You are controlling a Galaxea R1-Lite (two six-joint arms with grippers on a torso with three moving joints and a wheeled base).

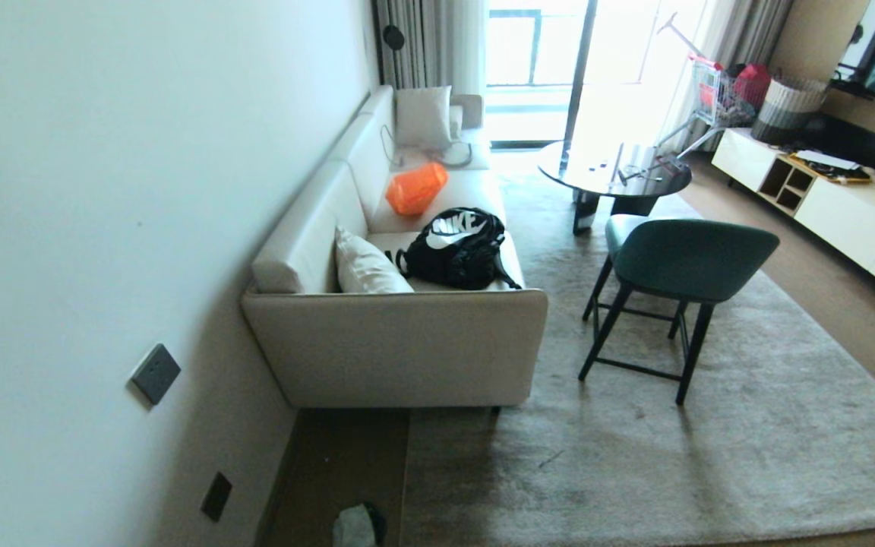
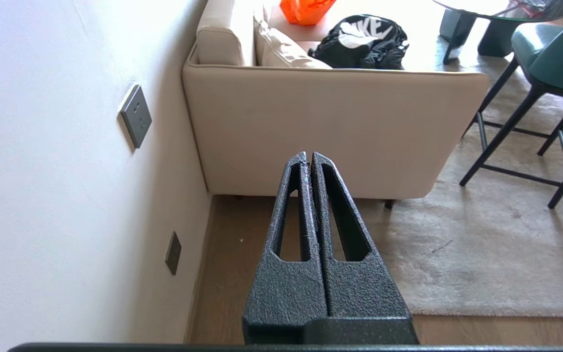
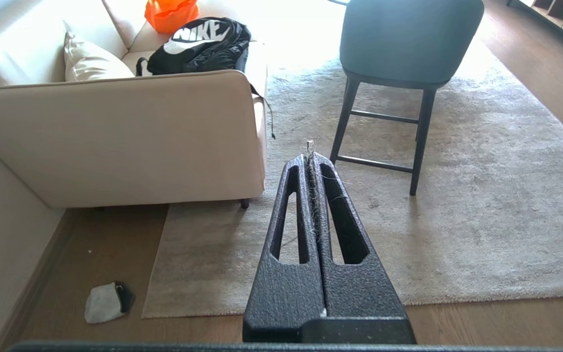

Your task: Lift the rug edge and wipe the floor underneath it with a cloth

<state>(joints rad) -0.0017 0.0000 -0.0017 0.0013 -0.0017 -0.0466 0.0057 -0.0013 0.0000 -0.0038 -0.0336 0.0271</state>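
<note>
The large pale rug [image 1: 635,456] lies flat in front of the sofa. Its rug edge [image 1: 405,471] runs beside a strip of brown wood floor [image 1: 339,463] along the wall. In the right wrist view the rug's square corner [image 3: 145,313] lies flat, and the small pale grey cloth [image 3: 103,303] is crumpled on the floor [image 3: 91,254] just beside it. The cloth [image 1: 354,526] also shows at the bottom of the head view. My left gripper [image 2: 309,155] and right gripper [image 3: 311,157] both hang high above the floor, shut and holding nothing. Stray fibres cling to the right one's fingers. Neither arm shows in the head view.
A beige sofa [image 1: 407,342] with a black backpack [image 1: 456,247] stands against the white wall [image 1: 103,228], which carries sockets [image 1: 155,372]. A green chair [image 1: 680,262] and a round dark table [image 1: 612,171] stand on the rug. A white cabinet [image 1: 848,213] lines the right side.
</note>
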